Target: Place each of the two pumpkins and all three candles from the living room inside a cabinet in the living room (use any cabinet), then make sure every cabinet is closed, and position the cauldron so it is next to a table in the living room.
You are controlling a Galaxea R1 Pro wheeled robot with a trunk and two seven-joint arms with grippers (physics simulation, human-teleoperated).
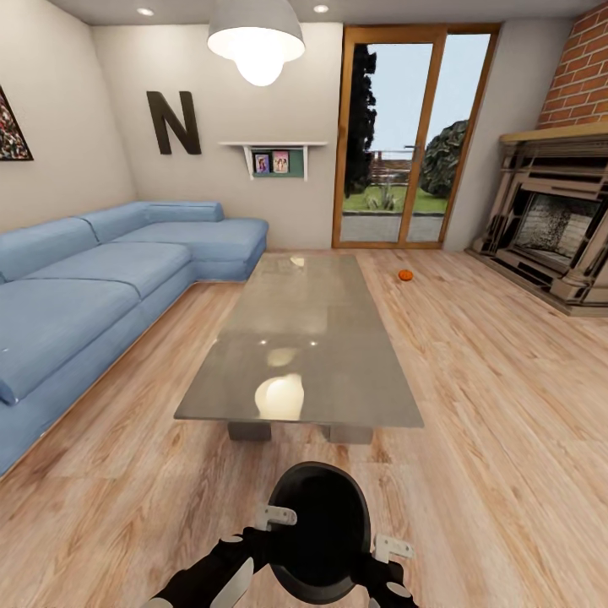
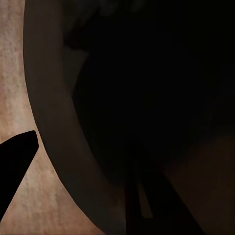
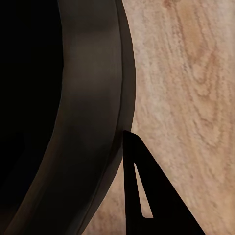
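The black cauldron (image 1: pixel 321 528) hangs low in front of me, just short of the near end of the grey glossy table (image 1: pixel 304 338). My left gripper (image 1: pixel 274 517) clamps its left rim and my right gripper (image 1: pixel 393 549) its right rim. In the left wrist view the cauldron rim (image 2: pixel 54 127) runs between the two dark fingers of the left gripper (image 2: pixel 81 147). In the right wrist view one finger (image 3: pixel 142 196) lies outside the cauldron wall (image 3: pixel 88 122); the other is lost in the dark inside. One orange pumpkin (image 1: pixel 405 275) lies on the floor beyond the table's far right corner.
A blue corner sofa (image 1: pixel 93 279) runs along the left of the table. A stone fireplace (image 1: pixel 549 236) stands at the right wall, and a glass door (image 1: pixel 405 135) at the back. Bare wooden floor (image 1: pixel 507 405) stretches right of the table.
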